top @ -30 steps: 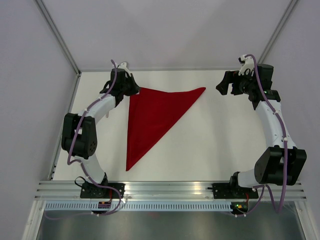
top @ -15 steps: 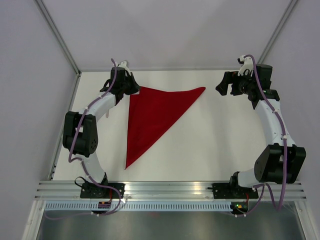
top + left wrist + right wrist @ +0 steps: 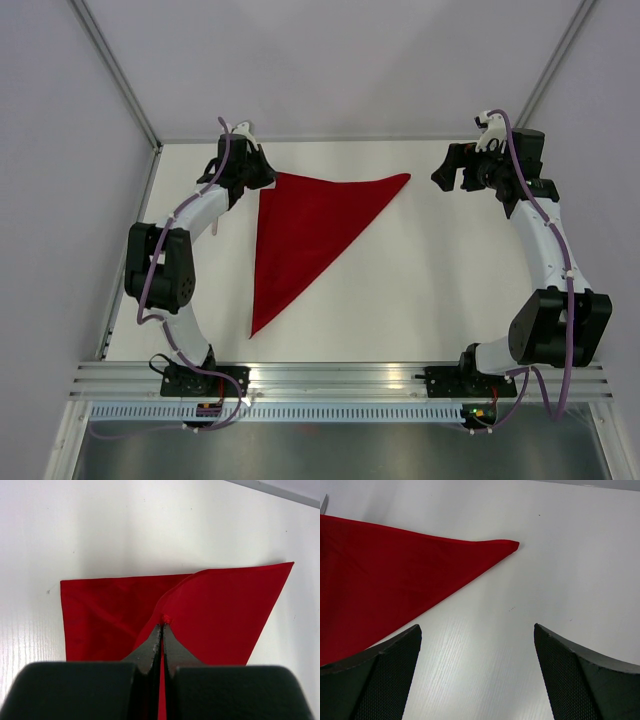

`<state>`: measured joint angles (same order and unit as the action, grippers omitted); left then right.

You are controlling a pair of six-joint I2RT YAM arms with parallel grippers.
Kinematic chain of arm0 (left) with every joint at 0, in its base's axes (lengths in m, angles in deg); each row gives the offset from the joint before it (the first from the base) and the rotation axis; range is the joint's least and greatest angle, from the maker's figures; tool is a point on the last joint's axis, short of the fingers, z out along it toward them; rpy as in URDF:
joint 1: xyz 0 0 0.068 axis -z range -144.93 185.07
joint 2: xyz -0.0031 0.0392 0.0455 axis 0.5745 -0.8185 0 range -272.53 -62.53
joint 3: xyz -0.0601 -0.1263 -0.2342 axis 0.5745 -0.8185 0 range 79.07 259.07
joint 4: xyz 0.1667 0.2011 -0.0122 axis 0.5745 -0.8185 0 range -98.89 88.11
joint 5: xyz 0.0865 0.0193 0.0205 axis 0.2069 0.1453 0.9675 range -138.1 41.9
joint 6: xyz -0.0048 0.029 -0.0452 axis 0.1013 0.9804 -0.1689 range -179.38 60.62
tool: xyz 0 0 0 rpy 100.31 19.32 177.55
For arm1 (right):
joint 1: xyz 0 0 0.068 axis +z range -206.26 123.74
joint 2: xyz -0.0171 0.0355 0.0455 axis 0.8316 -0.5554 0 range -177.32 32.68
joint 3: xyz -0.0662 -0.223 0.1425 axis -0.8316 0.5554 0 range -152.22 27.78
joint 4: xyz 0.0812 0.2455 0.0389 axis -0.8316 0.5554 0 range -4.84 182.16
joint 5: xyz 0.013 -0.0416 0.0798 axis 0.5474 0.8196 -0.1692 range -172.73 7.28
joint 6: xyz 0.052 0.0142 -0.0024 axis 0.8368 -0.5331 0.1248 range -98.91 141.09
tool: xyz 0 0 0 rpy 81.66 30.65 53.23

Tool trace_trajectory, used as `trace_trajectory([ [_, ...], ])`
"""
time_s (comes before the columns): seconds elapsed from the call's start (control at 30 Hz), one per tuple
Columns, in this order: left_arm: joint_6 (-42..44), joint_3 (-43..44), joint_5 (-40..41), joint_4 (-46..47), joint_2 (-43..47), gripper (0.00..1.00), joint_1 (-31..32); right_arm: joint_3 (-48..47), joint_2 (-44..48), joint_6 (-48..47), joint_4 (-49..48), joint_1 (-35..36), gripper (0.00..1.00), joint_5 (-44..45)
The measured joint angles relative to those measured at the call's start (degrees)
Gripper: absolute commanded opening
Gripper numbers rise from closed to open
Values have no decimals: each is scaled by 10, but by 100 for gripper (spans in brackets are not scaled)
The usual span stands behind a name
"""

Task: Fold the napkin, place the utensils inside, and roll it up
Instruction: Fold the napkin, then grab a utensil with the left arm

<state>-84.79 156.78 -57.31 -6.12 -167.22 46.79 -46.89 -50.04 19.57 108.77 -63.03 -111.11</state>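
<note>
On the white table (image 3: pixel 430 290), the red napkin (image 3: pixel 305 235) lay folded into a triangle, its narrow near tip pointing toward the arm bases. At the napkin's far left corner, the left gripper (image 3: pixel 163 625) was pressed tight on a raised fold of the cloth, pinching the upper layer. Just past the napkin's far right tip, the right gripper (image 3: pixel 475 630) hung apart from the cloth, its jaws spread wide, not touching it.
</note>
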Motion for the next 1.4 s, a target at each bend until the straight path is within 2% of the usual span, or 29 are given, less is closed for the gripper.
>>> trace_trajectory([
  [0.47,0,-1,0,1,-19,2,0,0,-6,-2,3,0,98,0],
  [0.53,0,-1,1,1,-21,10,0,0,-6,-3,4,0,98,0],
  [0.67,0,-2,4,0,-28,18,0,0,-6,-3,4,0,98,0],
  [0.7,0,-2,6,0,-29,24,0,0,-6,-3,4,0,98,0],
  [0.77,2,-2,11,0,-31,29,0,0,-6,-3,4,0,98,0],
  [0.9,6,-2,19,1,-32,45,-1,0,-6,-4,4,0,98,0],
  [0.97,8,-2,28,3,-32,50,-1,0,-6,-5,4,0,98,-1],
  [1.1,8,-2,65,1,-32,54,-1,0,-6,-4,5,0,98,-1],
  [1.2,5,0,113,-16,-32,54,-7,0,-6,-4,6,0,98,-3],
  [1.4,-6,17,188,-84,-32,51,-68,0,-6,-4,8,0,98,-13],
])
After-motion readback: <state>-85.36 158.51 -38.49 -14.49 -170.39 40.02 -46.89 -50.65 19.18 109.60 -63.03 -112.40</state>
